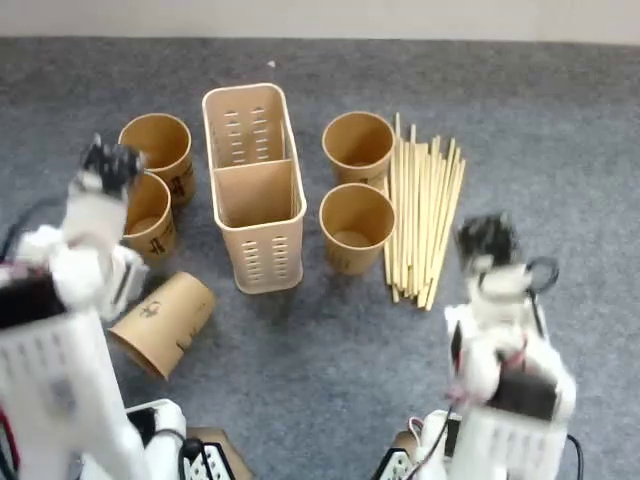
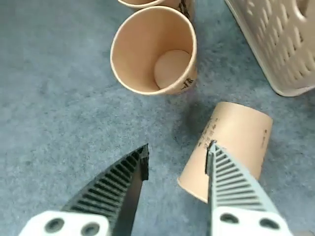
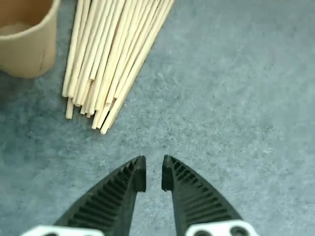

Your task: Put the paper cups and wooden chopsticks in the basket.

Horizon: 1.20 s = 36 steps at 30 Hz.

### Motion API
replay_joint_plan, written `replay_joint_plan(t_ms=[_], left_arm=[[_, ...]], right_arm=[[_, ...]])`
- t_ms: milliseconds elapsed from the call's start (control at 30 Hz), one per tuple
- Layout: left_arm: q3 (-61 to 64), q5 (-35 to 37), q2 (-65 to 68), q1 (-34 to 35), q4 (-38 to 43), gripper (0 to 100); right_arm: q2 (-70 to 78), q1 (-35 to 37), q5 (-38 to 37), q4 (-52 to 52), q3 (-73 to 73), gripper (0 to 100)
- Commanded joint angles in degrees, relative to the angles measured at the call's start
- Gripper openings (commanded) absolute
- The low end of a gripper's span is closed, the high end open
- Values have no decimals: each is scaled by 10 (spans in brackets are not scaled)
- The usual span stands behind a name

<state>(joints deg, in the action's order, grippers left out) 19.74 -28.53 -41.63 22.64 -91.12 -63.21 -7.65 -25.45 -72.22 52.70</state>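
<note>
Black ridged fingers of the left hand (image 2: 177,156) stand apart, gripping nothing; one fingertip shows in front of the fallen cup (image 2: 231,142), which lies on its side on the grey desk (image 1: 330,370); near it an upright cup (image 2: 153,49) stands open-mouthed; the right hand (image 3: 153,171) has its fingers almost together, a sliver between them, empty, near the ends of the chopsticks (image 3: 110,54); seen from high, the basket (image 1: 262,262) stands mid-desk; two cups (image 1: 357,145) (image 1: 355,225) are at its 3 o'clock, the chopsticks bundled just beyond them; two more cups (image 1: 158,145) (image 1: 150,215) are at 9 o'clock, the fallen cup at 7 o'clock; all lie outside the basket.
</note>
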Motion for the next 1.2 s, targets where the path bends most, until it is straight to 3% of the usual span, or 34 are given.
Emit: replay_joint_plan(t_ms=[0, 167, 333, 500, 667, 1000, 1167], left_arm=[[-115, -7, 120, 7, -15, 200], [-195, -29, 251, 59, -9, 200], [-349, 49, 379, 88, 11, 217], [-522, 135, 509, 82, -40, 238], [-647, 169, 596, 76, -98, 238], [-676, 193, 629, 73, -98, 238], [-676, 195, 654, 70, -98, 239]], right_arm=[[153, 7, 44, 62, -66, 73], [216, 33, 61, 155, -43, 73], [200, 109, 95, 211, 18, 73], [202, 131, 120, 207, -35, 74], [211, 138, 158, 121, -182, 74], [516, 196, 211, 64, -458, 76], [649, 196, 225, 64, -537, 157]])
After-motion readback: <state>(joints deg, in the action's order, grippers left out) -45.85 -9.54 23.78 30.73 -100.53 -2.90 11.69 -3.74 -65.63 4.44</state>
